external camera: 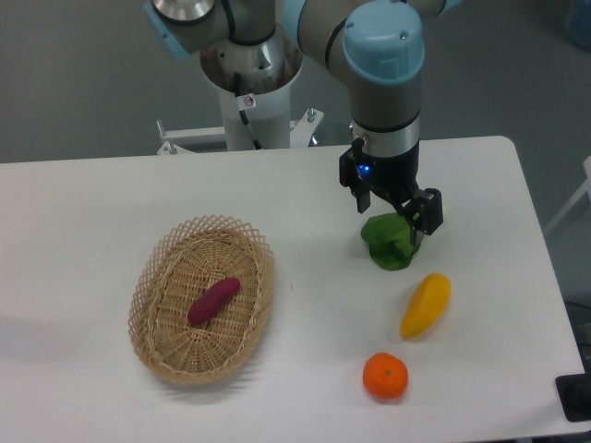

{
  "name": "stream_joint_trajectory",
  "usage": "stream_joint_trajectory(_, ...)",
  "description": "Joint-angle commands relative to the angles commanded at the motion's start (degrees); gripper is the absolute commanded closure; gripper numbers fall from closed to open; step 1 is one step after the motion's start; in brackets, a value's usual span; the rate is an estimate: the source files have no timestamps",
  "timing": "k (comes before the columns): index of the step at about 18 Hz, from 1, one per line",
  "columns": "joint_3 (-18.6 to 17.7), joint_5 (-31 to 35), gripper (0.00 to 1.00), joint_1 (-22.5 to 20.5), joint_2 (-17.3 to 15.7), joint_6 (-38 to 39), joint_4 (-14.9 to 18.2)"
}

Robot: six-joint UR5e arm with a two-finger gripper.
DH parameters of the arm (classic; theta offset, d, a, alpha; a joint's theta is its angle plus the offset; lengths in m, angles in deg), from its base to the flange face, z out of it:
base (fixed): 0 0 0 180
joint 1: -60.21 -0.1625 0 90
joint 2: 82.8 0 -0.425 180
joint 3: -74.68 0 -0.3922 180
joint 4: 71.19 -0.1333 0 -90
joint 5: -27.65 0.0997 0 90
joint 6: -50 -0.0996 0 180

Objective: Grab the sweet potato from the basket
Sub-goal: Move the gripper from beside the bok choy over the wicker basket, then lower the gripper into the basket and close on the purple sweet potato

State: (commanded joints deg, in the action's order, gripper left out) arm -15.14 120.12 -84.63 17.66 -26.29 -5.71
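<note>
One small magenta sweet potato (pixel 213 301) lies ungrasped in the oval wicker basket (pixel 159 263); the spread, empty gripper (pixel 395 224), hovering well apart over a green object (pixel 386 244), must travel there.

Arm vertical, pincer (pixel 391 224) pointing down, fingers apart

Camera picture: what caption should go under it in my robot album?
The gripper hangs over a green vegetable, far from the sweet potato lying in the basket.
</note>
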Motion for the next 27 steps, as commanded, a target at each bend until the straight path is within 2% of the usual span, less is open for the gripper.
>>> stream_joint_trajectory(6, 0.09, -0.61, 0.00, 0.52, -0.18, 2.18, 0.52)
stream_joint_trajectory(8, -0.52, -2.10, 0.00, 2.71, -0.26, 5.26, 0.27)
stream_joint_trajectory(11, -1.93, -4.48, 0.00, 4.30, -0.26, 15.16, -0.88)
stream_joint_trajectory(13, -1.93, -4.75, 0.00, 6.84, 0.09, 21.77, -1.14)
stream_joint_trajectory(17, -2.28, -4.92, 0.00, 11.24, 1.23, 28.72, -1.14)
stream_joint_trajectory(22, -7.20, -4.92, 0.00, 14.94, 3.60, 29.44, -2.10)
stream_joint_trajectory(27, -8.61, -5.89, 0.00, 17.05, 7.81, 28.39, -5.53)
